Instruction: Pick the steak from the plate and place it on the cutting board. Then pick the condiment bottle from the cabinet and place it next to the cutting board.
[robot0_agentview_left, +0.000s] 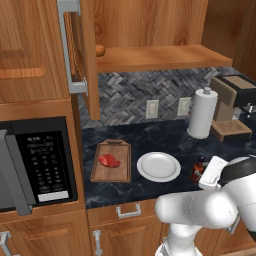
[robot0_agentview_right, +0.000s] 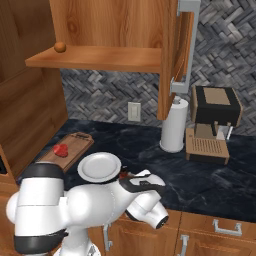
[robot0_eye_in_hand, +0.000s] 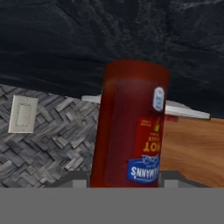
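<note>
Gripper (robot0_agentview_left: 201, 175) clamping the condiment bottle (robot0_eye_in_hand: 131, 127), holding it low over the dark counter (robot0_agentview_left: 165, 135) just right of the plate (robot0_agentview_left: 158, 166). Steak (robot0_agentview_left: 109, 161) lying on the cutting board (robot0_agentview_left: 112, 161), left of the plate. Cabinet (robot0_agentview_left: 150, 30) standing open, door swung out.

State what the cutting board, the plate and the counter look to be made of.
Cutting board: wood, matte brown with visible grain. Plate: probably glazed ceramic, plain smooth white, though it could be plastic. Counter: polished dark stone, likely marble or granite, judging by the pale veins.
</note>
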